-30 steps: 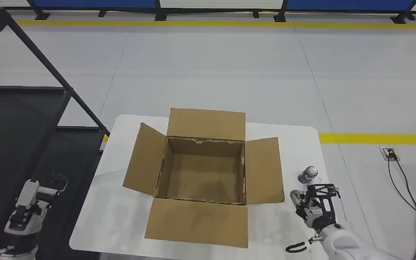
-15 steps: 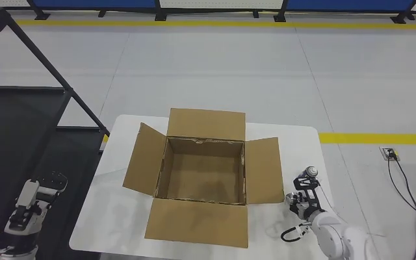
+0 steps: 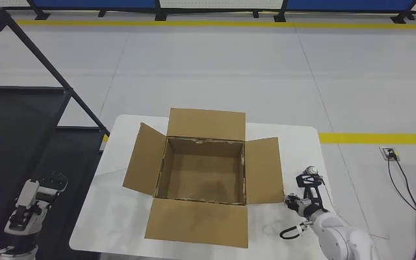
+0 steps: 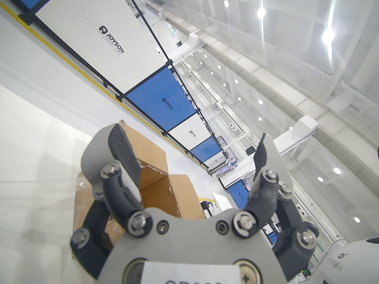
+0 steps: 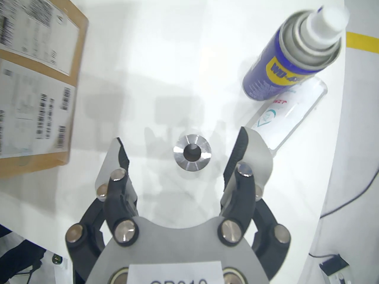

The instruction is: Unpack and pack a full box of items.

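- box point(image 3: 205, 175) stands open mid-surface point(image 3: 117, 214), seemingly empty.
- right tool point(image 5: 182, 144) spread wide over a metal bush point(image 5: 192, 152), right of box, can point(image 5: 290, 60) just beyond.
- left tool point(image 4: 189, 137) wide, off the surface, near left.
- judged: packing pick; next, descend, close on bush.

The floor point(image 3: 214, 65) is pale grey and smooth, with a yellow line point(image 3: 195, 23) along the far side and a yellow strip point(image 3: 367, 138) at the right. Blue and white partition panels point(image 4: 88, 30) in black frames border the area. Round ceiling lights point(image 4: 260, 13) are lit. A black metal frame point(image 3: 45, 62) stands at the left.
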